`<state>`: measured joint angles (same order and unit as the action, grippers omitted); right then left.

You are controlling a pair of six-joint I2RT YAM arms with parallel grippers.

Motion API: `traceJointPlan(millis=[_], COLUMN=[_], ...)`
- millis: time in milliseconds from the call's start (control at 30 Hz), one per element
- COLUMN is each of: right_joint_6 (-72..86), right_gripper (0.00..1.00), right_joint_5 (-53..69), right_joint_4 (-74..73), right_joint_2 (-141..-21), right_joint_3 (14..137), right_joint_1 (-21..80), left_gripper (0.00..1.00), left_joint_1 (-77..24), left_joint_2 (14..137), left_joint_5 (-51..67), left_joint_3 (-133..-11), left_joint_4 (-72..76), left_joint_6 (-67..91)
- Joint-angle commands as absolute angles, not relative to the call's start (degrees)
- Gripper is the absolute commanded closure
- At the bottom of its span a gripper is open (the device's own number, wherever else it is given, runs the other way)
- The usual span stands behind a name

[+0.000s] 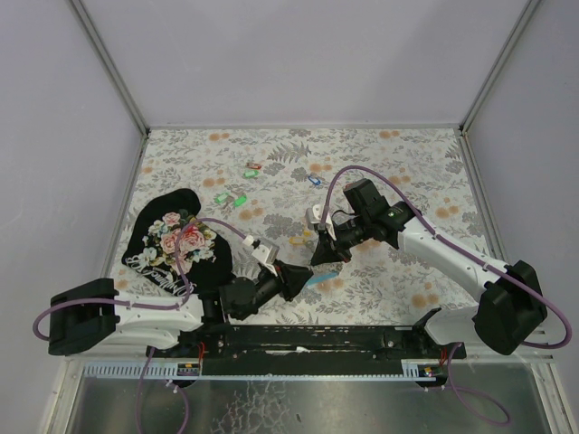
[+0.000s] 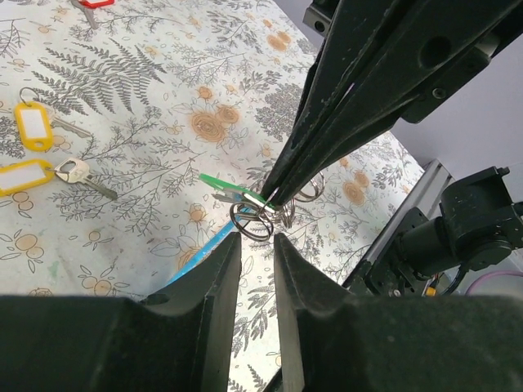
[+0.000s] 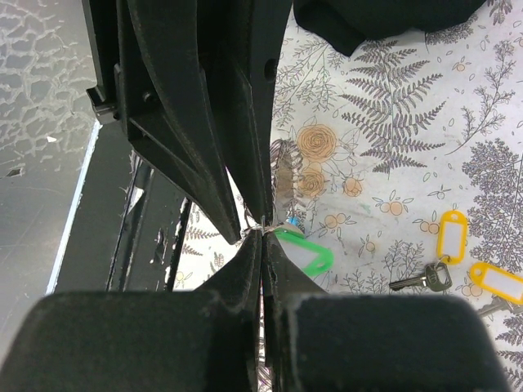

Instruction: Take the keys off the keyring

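Note:
The keyring shows as a blue strap section (image 1: 318, 278) between the two grippers, with metal split rings (image 2: 252, 222) on it. A bit of its blue strap (image 3: 283, 175) shows by the fingertips in the right wrist view. The green key tag (image 2: 225, 184) sticks out sideways from the rings, and also shows in the right wrist view (image 3: 309, 254). My right gripper (image 1: 324, 251) is shut with its tips pinching a metal ring (image 3: 261, 231). My left gripper (image 1: 296, 278) points at the rings from the side. Its jaws stand a narrow gap apart (image 2: 257, 238) with nothing seen between them.
Two yellow tags (image 2: 33, 126) (image 2: 23, 176) with a key (image 2: 79, 173) lie on the floral cloth-covered table. Further tags lie at the back: green (image 1: 240, 200), red and green (image 1: 253, 169), blue (image 1: 315, 180). A black floral cloth (image 1: 176, 242) lies at the left.

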<state>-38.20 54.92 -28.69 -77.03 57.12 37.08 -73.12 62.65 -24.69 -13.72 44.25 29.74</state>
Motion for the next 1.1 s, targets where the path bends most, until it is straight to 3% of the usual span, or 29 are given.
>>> traceJointPlan(millis=[0,367,1067], right_joint_6=[-36.96,-36.73,-33.75], right_gripper=[1.0,1.0,1.0], right_joint_5=[55.82,56.16,54.8], right_joint_4=[-25.91,-25.66,-23.26], right_joint_2=[-75.85,-75.79,-76.11], right_joint_3=[57.88,57.71,57.25], right_joint_1=[37.53,37.54,37.55], left_gripper=[0.8,0.85,0.84], left_joint_1=[-72.93,-72.94,-72.95], left_joint_2=[63.07,61.24,60.22], left_joint_5=[-27.13,-29.88,-29.52], left_joint_3=[-15.25,-15.19,-15.54], left_joint_4=[45.3,43.05,41.66], left_joint_6=[29.97,29.33,26.78])
